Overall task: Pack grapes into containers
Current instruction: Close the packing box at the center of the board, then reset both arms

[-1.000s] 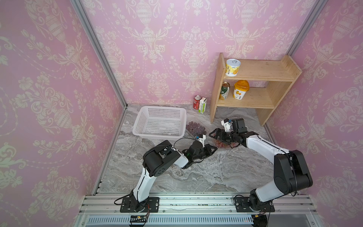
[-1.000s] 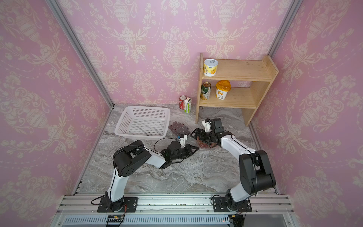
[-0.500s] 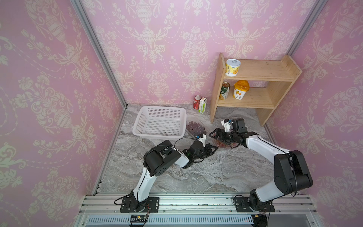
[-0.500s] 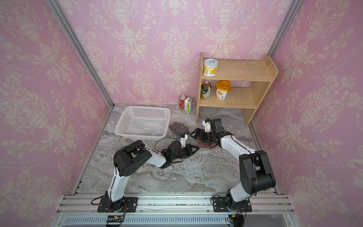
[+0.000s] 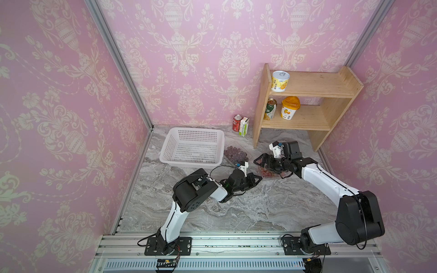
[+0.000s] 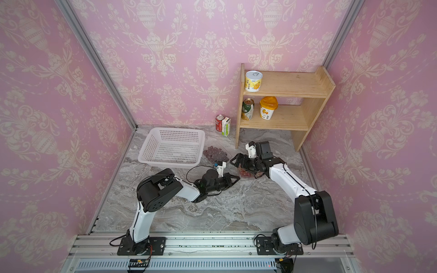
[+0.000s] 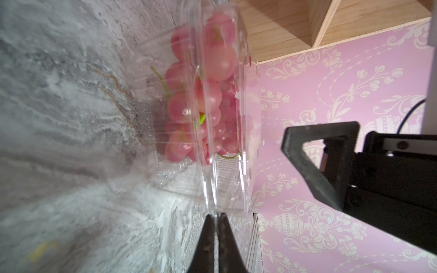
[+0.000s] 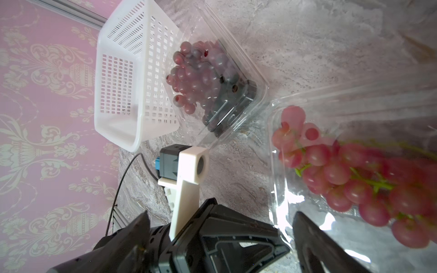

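Note:
A clear container [image 5: 269,174] [image 6: 246,174] of pink-red grapes [image 7: 212,94] [image 8: 354,179] lies on the marble table in front of the shelf. My left gripper [image 7: 215,216] [image 5: 259,177] is shut on the thin flange at this container's [image 7: 222,186] near edge. My right gripper [image 8: 222,215] [image 5: 260,163] hovers just above the same container [image 8: 279,208], jaws wide open with nothing between them. A second container [image 5: 235,153] [image 8: 246,78] holding dark red-purple grapes [image 8: 196,78] sits closed beside the basket.
An empty white perforated basket [image 5: 192,146] [image 8: 123,71] stands at the back left. A wooden shelf [image 5: 305,111] with yellow tubs and a can is at the back right. A red can [image 5: 237,123] and a small carton [image 5: 244,126] stand by the wall.

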Controlling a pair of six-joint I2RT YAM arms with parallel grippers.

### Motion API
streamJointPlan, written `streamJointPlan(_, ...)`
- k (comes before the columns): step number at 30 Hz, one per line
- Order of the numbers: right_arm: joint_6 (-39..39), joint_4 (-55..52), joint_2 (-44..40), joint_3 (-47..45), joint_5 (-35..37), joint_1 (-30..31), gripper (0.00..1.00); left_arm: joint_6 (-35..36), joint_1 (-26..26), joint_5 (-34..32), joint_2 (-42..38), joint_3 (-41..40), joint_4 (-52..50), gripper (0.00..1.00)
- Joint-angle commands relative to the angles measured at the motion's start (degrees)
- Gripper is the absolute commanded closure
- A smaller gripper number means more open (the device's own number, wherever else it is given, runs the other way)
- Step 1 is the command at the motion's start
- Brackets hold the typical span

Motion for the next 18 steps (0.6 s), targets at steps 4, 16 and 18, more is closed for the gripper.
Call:
streamJointPlan(4,-1.3,-3.35,-4.46,-0.43,1.62,-0.06,0.04,0.68,0.09,-1.25,-0.29,-0.08,-3.16,0.96)
streamJointPlan(16,-2.02,-6.86,-9.29,-0.43,3.03,-2.12,0.01,3.98,0.97,-1.91,-6.74,-4.26,-4.61,0.6)
streamJointPlan(18,-2.28,-8.01,-10.31,0.1,3.44,-2.72,0.0,5.27,0.89,-1.86,-8.78,-5.37,-5.01,0.59)
